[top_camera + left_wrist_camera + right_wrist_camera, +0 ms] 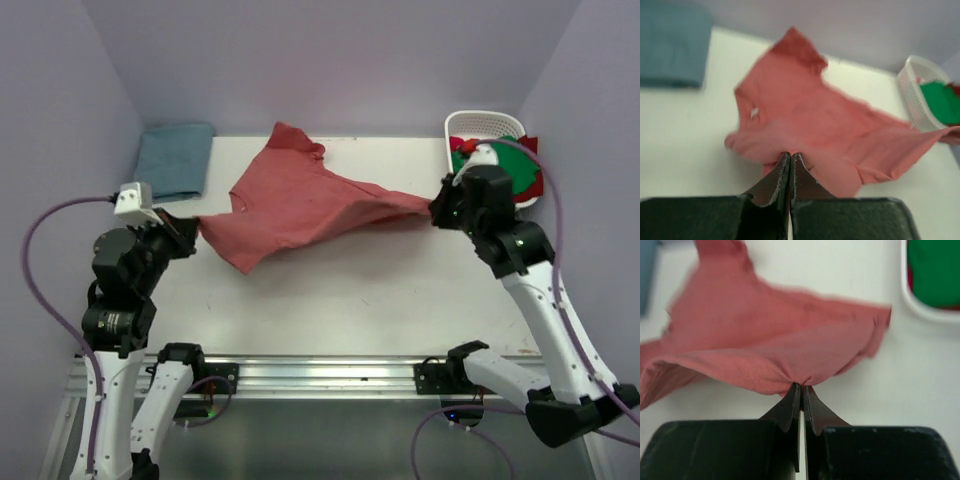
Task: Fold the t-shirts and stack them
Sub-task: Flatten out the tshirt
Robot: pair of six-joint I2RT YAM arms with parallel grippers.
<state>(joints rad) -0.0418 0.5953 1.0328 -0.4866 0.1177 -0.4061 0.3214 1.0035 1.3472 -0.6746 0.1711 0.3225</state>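
You're spreading the brick-red t-shirt (300, 200): left gripper (790, 156) and right gripper (801, 387) both pinch it; lay it flat next.

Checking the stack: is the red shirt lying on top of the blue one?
No, the red shirt is stretched out right of the blue shirt, which sits alone far left.

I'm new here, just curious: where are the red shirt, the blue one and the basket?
red shirt (300, 205), top view, mid-body.
blue shirt (175, 160), top view, its centre.
basket (487, 118), top view, far rim.
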